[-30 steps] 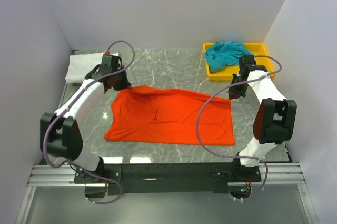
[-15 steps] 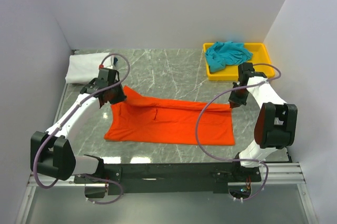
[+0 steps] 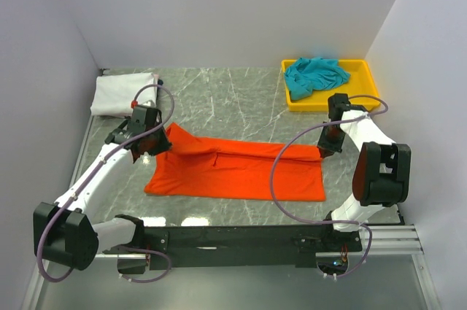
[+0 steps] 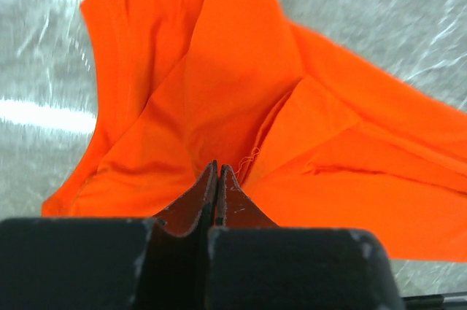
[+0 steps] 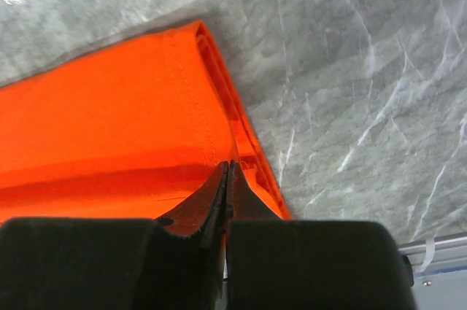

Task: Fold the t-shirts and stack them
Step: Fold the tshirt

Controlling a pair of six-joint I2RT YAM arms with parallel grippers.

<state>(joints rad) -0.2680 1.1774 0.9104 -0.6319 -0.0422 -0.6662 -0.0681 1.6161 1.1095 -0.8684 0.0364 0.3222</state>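
Surface (image 3: 233, 98) lies open at twelve o'clock; your left tool (image 4: 218, 169) and right tool (image 5: 227, 166) pinch the orange-red t-shirt (image 3: 233, 175) at its far edge.

Three t-shirts (image 3: 241, 171) (image 3: 314, 75) (image 3: 122, 94); one tray (image 3: 362, 75); two tools (image 3: 162, 144) (image 3: 322, 149).

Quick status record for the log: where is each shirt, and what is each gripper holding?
orange shirt: on table, far edge doubled over toward near side
left gripper: shut on orange shirt, far-left corner
right gripper: shut on orange shirt, far-right corner
teal shirt: crumpled in tray
white shirt: table's far-left corner, looks folded
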